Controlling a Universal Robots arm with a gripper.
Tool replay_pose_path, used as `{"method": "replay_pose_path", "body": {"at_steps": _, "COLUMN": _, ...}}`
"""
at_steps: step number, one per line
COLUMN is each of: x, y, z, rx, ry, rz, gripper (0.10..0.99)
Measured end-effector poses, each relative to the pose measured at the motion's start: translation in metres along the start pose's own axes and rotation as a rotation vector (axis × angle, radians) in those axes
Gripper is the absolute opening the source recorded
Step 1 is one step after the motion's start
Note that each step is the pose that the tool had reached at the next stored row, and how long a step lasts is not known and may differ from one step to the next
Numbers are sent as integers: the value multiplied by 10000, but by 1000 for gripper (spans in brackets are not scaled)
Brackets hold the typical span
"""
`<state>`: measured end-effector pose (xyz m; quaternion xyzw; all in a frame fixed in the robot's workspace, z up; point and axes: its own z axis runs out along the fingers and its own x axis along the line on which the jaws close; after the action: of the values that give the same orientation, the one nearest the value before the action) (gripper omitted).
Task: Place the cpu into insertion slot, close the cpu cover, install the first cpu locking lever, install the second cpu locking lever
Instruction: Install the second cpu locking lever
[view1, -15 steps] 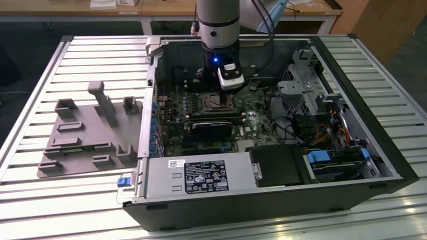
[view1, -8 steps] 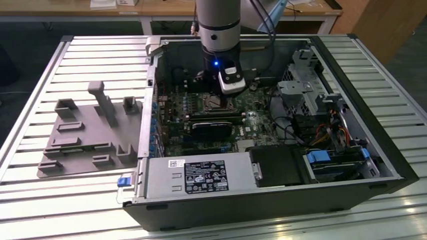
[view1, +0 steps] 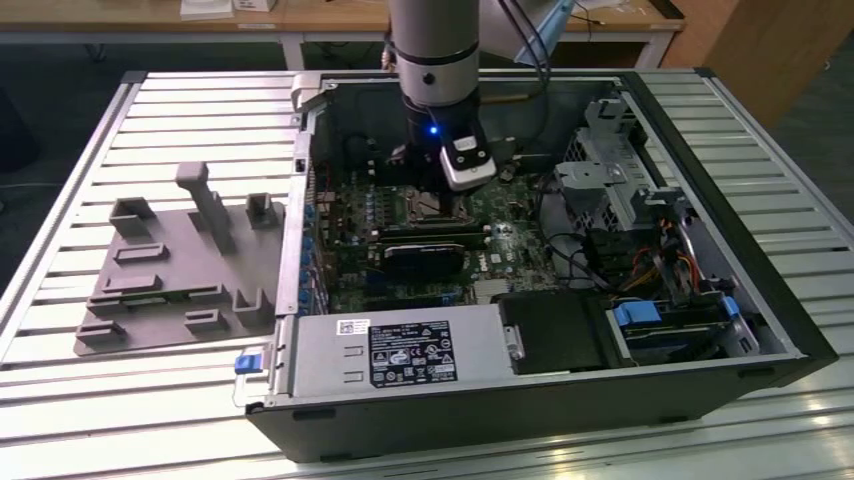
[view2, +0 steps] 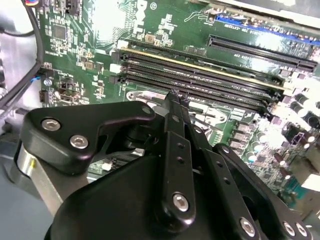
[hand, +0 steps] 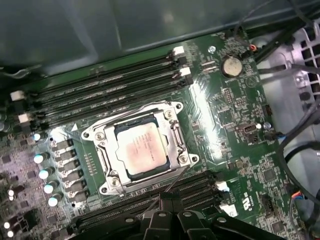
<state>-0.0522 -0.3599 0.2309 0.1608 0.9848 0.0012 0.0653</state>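
I saw the cpu (hand: 143, 149) showing a pale silvery-grey top with a faint pinkish sheen, framed by the shiny silver cpu cover (hand: 176, 138). The circuit board (hand: 225, 125) was green, its memory slots (hand: 100, 90) black with white clips. My gripper (view2: 172, 100) was matte black.

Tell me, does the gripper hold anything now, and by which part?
Nothing is held: the gripper is shut and empty, while the cpu lies in the insertion slot.

A slatted metal table (view1: 160, 120) carries an open computer case (view1: 561, 400) and a grey moulded fixture tray (view1: 174, 290) just beside it.
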Motion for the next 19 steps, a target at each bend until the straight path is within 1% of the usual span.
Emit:
{"method": "replay_pose_path", "body": {"at_steps": 5, "x": 24, "y": -20, "z": 19, "rx": -51, "ry": 8, "rz": -383, "gripper": 102}}
{"method": "replay_pose_path", "body": {"at_steps": 7, "x": 56, "y": -32, "z": 27, "rx": -63, "ry": 11, "rz": -485, "gripper": 102}}
{"method": "replay_pose_path", "body": {"at_steps": 11, "x": 146, "y": -66, "z": 37, "rx": -82, "ry": 15, "rz": -603, "gripper": 102}}
{"method": "replay_pose_path", "body": {"at_steps": 13, "x": 164, "y": -81, "z": 44, "rx": -113, "ry": 25, "rz": -641, "gripper": 102}}
{"method": "replay_pose_path", "body": {"at_steps": 15, "x": 171, "y": -96, "z": 51, "rx": -184, "ry": 45, "rz": -664, "gripper": 102}}
{"method": "replay_pose_path", "body": {"at_steps": 19, "x": 177, "y": -132, "z": 69, "rx": -419, "ry": 115, "rz": -665, "gripper": 102}}
